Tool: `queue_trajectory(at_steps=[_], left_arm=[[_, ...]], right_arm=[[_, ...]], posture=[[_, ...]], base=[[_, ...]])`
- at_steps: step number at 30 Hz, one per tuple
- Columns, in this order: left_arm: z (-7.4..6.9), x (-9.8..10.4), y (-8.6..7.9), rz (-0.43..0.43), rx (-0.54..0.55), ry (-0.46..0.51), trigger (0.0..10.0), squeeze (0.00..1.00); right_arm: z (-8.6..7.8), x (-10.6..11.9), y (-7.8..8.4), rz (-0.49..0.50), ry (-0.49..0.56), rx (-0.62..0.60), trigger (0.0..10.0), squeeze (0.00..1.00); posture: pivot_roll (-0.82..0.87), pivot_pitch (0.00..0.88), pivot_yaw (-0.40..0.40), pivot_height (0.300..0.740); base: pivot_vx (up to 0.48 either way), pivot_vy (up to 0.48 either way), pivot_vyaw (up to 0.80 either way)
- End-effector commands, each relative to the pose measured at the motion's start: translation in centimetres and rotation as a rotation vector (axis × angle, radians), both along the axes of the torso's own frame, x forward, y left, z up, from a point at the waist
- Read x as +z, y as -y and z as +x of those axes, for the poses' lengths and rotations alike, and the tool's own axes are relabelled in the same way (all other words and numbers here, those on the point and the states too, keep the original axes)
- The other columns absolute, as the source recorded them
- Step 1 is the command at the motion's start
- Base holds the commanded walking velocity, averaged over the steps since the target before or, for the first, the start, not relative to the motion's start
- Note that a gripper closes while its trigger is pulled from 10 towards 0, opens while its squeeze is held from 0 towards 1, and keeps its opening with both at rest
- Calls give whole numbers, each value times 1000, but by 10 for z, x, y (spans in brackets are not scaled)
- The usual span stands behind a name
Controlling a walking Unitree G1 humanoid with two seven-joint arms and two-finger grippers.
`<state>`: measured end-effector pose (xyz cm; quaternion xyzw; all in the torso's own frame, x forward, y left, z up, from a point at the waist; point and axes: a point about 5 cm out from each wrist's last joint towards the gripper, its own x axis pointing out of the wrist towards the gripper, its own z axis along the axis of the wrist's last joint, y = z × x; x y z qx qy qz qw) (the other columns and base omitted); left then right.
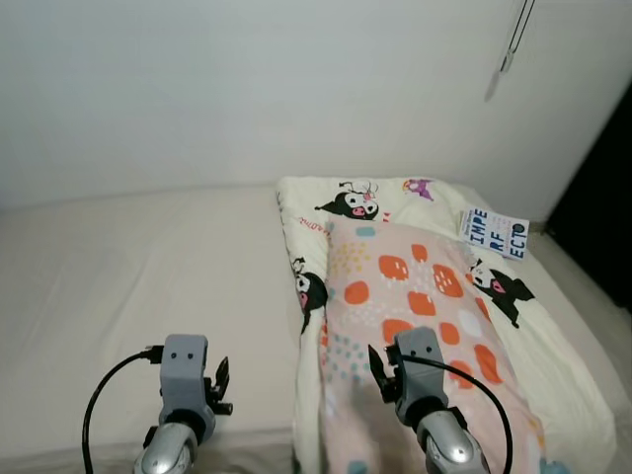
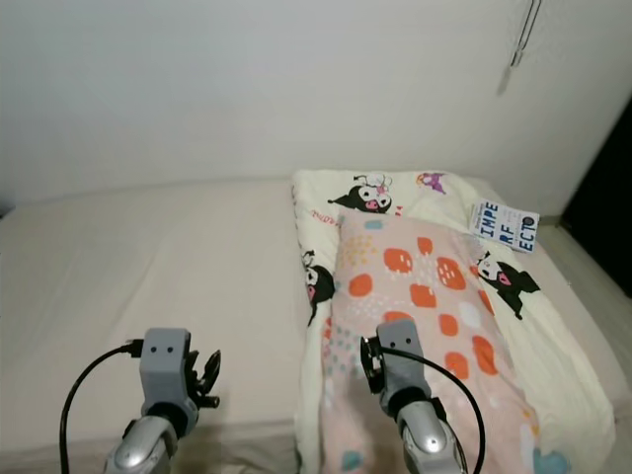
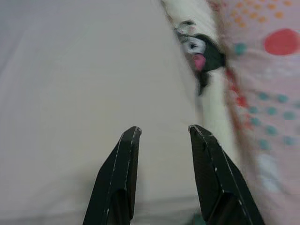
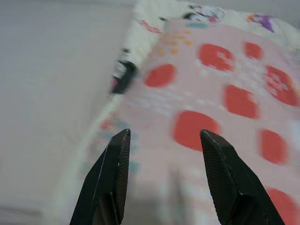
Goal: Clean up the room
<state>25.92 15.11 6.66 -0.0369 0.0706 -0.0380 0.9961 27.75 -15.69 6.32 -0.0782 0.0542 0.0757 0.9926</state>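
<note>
The pink pillow [image 1: 415,316], soft, light and plump, lies on the bed [image 1: 128,286] directly under the open, empty right end effector [image 4: 164,140], best pinched at its edge; left end effector [image 3: 161,133] open beside it.

Soft, even indoor light, fairly bright, with no glare. The head views are reasonably sharp; the wall [image 1: 247,89] fades to grey toward the upper corners, and a dark strip [image 1: 602,207] sits at the right edge. A faint shadow lies on the pink pillow [image 2: 415,296] near the bottom. Both wrist views are blurred: the bedding is smeared, while the black fingers [image 3: 119,178] stay crisp
</note>
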Motion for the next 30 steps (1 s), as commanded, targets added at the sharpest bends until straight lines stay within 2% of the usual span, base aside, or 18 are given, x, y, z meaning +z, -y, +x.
queue_trajectory(at_steps=[1, 8, 11, 16, 18, 24, 30], left_arm=[[-2, 0, -1, 7, 4, -7, 10000, 0], [0, -1, -1, 18, 5, -21, 10000, 0], [1, -6, -1, 39, -13, -79, 10000, 0], [3, -7, -2, 44, -4, -89, 10000, 0], [3, -6, -2, 52, -8, -83, 10000, 0], [5, -4, -1, 88, -7, -73, 10000, 0], [6, 3, -2, 67, 30, -23, 10000, 0]], right_arm=[[-1, -2, 0, 3, -6, -2, 10000, 0], [-1, -3, 0, 3, -8, -4, 10000, 0], [-2, -3, 0, 3, -7, -6, 10000, 0], [-2, -3, 1, 3, -7, -8, 10000, 0], [-2, -3, 1, 2, -7, -10, 10000, 0], [-2, -3, 3, 2, -8, -15, 10000, 0], [-1, -3, 3, 1, -5, -16, 10000, 0]], posture=[[-38, 152, 15, 740], [-38, 153, 17, 740], [-37, 152, 20, 740], [-38, 153, 22, 740], [-38, 153, 22, 740], [-36, 153, 22, 740], [-37, 149, 20, 740]], base=[[0, -480, 0], [0, -479, 0], [0, 126, 0], [0, 406, 0], [0, 446, 0], [0, 0, 0], [0, 0, 0]])
